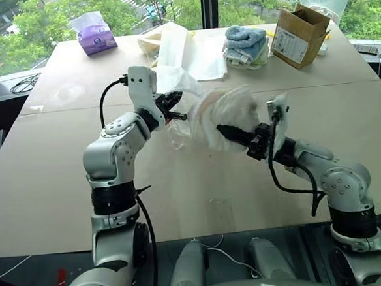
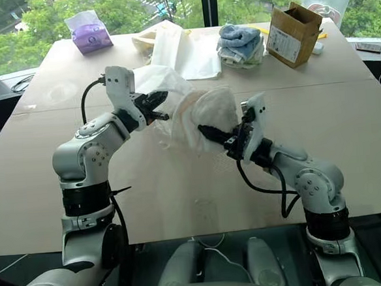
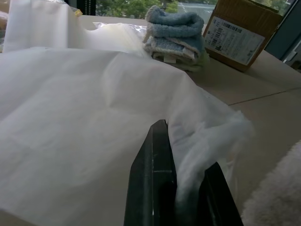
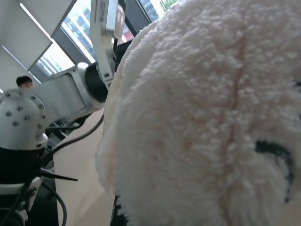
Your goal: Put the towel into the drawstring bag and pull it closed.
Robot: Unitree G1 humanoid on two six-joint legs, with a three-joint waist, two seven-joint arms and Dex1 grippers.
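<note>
The cream-white fluffy towel [image 1: 233, 112] hangs bunched above the middle of the table, and my right gripper [image 1: 228, 132] is shut on its lower near side. In the right wrist view the towel [image 4: 202, 117] hides most of the fingers. Just left of it, the thin translucent drawstring bag [image 1: 175, 85] is lifted off the table by its edge. My left gripper [image 1: 175, 115] is shut on that edge, and the left wrist view shows the fingers [image 3: 153, 183] pinching the white fabric of the bag [image 3: 84, 122]. Towel and bag touch or nearly touch. The cord is not discernible.
At the table's far side lie a flat white sheet-like bag [image 1: 187, 48], a pile of blue and white towels [image 1: 246, 44], a cardboard box [image 1: 298, 34] and a purple tissue pack [image 1: 93, 33]. A person [image 4: 21, 82] shows far off in the right wrist view.
</note>
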